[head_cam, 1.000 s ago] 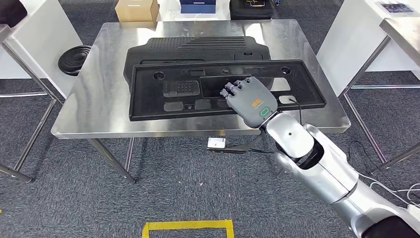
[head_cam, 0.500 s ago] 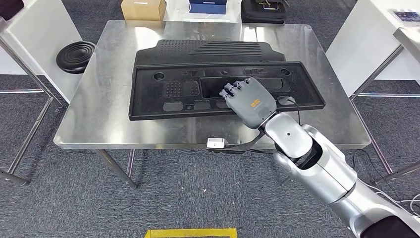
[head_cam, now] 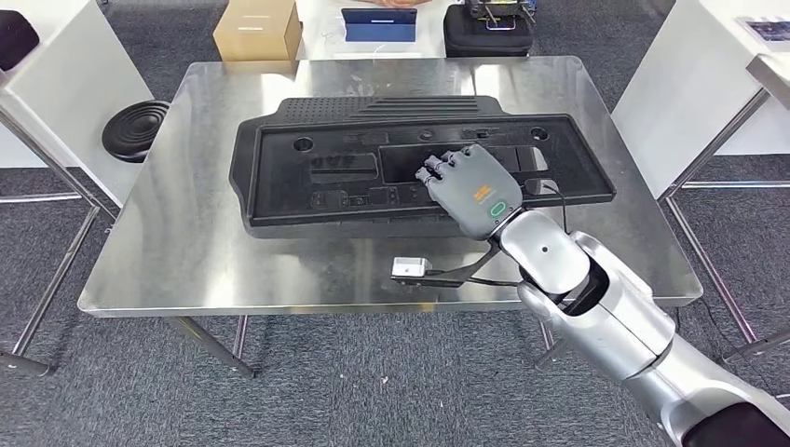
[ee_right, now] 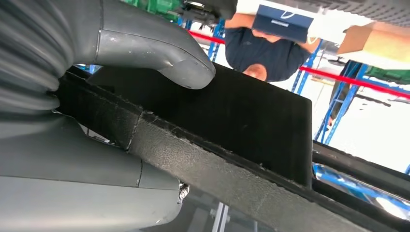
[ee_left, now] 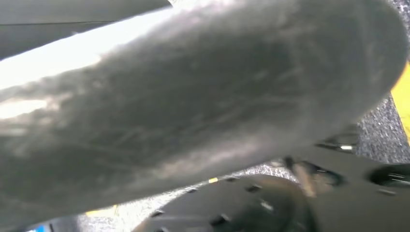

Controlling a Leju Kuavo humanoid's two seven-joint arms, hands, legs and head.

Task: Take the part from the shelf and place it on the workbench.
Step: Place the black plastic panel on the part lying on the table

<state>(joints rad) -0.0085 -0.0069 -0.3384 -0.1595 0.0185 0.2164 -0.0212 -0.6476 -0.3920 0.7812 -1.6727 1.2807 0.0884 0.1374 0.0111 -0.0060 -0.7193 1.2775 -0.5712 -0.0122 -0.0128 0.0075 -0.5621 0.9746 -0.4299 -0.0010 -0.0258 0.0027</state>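
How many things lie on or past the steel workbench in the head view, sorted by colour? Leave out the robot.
Black: 4, namely two stacked parts, a case, a round disc.
Brown: 1, a cardboard box.
Blue: 1, a flat box.
Total: 6

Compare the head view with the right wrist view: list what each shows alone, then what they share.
Head view alone: the whole steel workbench, a second black panel lying under the held one, a round black disc beyond the bench.

Right wrist view alone: the thumb pressed against the part's underside, a person in a dark top, blue racking.

Both: the right hand gripping the black part.
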